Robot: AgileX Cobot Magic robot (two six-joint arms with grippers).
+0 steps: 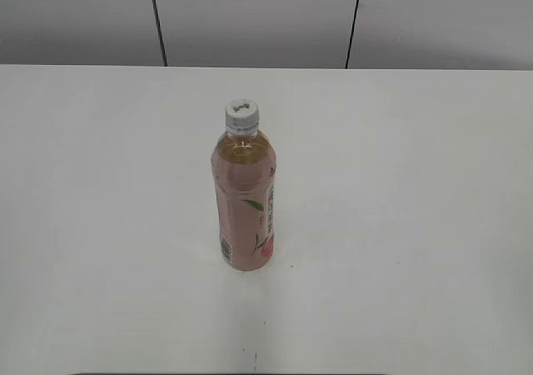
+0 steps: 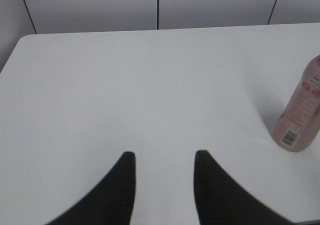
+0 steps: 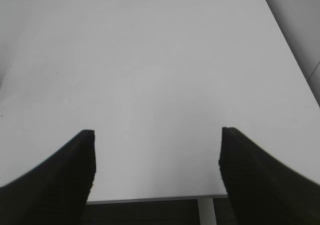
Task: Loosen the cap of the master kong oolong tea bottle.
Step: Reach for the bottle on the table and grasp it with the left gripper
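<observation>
While the tall clear plastic master kong oolong tea bottle (image 1: 242, 200) stands mid-tabletop (image 1: 400, 225), white ribbed cap (image 1: 241, 115) seated, your left tool (image 2: 165, 172) and wider right tool (image 3: 156, 150) gape empty; everything remains.

A small round white ribbed plastic cap (image 1: 241, 115), marked with a tiny green print on top, is seen on a tall slim clear plastic bottle (image 1: 243, 204) of pale amber tea. The bottle is wrapped in a pink label patterned with green leaves and a black-and-white barcode. The flat tabletop (image 1: 400, 225) is coloured plain white, and the textured gripper fingers (image 2: 120, 190) are shown black.
</observation>
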